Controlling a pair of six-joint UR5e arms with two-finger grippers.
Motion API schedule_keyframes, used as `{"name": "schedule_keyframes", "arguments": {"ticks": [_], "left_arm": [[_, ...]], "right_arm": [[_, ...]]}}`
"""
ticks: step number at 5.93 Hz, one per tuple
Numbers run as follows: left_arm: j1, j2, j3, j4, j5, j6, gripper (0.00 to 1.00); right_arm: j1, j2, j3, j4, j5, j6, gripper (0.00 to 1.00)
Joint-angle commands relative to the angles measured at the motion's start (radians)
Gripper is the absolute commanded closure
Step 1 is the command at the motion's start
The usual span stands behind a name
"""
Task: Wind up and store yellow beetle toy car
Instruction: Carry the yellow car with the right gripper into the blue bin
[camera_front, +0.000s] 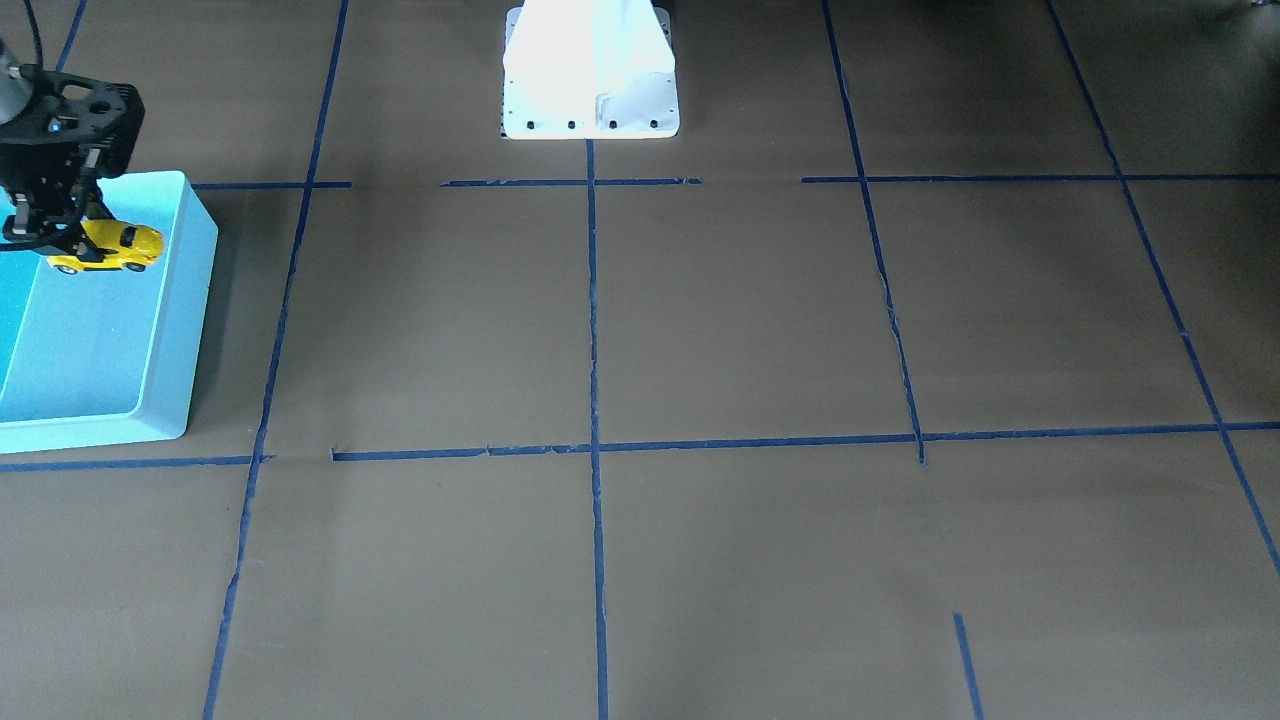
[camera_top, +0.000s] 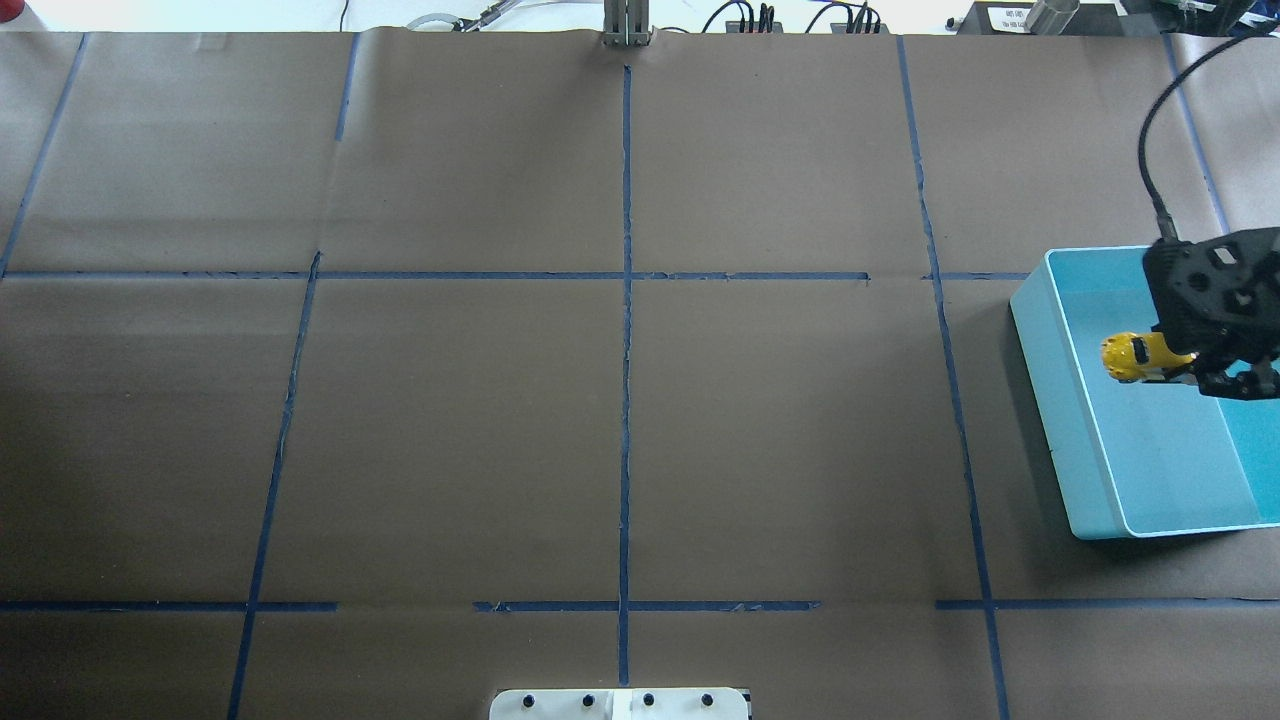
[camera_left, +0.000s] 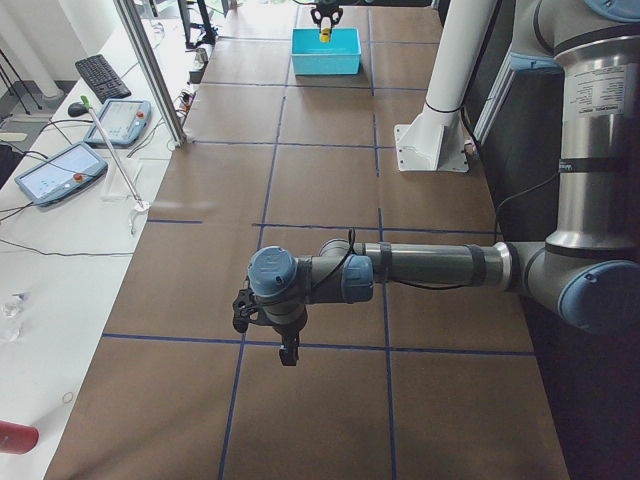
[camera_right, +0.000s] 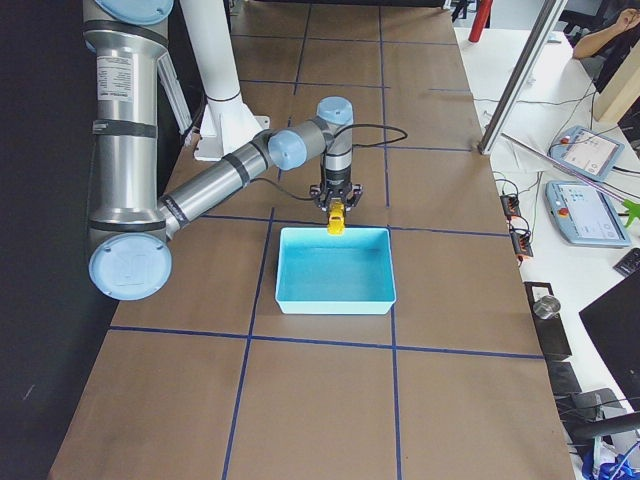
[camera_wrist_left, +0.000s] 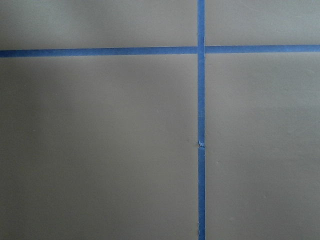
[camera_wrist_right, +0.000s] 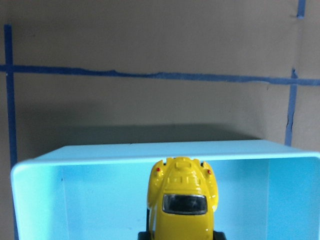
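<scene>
The yellow beetle toy car (camera_front: 112, 245) is held in my right gripper (camera_front: 45, 232), which is shut on its rear end. It hangs over the light blue bin (camera_front: 190, 300), inside the wall that faces the table's middle and apart from the bin floor. The overhead view shows the car (camera_top: 1135, 357) sticking out from the gripper (camera_top: 1205, 372) over the bin (camera_top: 1050, 400). The right wrist view shows the car's roof (camera_wrist_right: 182, 200) above the bin's rim (camera_wrist_right: 75, 156). My left gripper (camera_left: 268, 335) shows only in the exterior left view, low over bare paper; I cannot tell its state.
The table is covered in brown paper with a grid of blue tape lines (camera_top: 626, 300). The white robot base (camera_front: 590, 80) stands at the table's edge. The left wrist view shows only paper and a tape crossing (camera_wrist_left: 201, 50).
</scene>
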Motion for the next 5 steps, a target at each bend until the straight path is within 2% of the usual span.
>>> {"name": "schedule_keyframes", "arguments": {"ticks": [1,3,5], "left_arm": [[0.002,-0.008,0.001,0.0,-0.002,-0.002,0.0],[0.002,-0.007,0.006,0.0,-0.002,0.0,0.0],[0.002,-0.008,0.006,0.0,0.0,0.001,0.0]], "right_arm": [[0.013,-0.149,-0.073,0.252,0.011,0.008,0.96],[0.008,-0.138,-0.162,0.277,0.01,0.004,0.94],[0.002,-0.138,-0.265,0.386,0.01,0.005,0.92]]}}
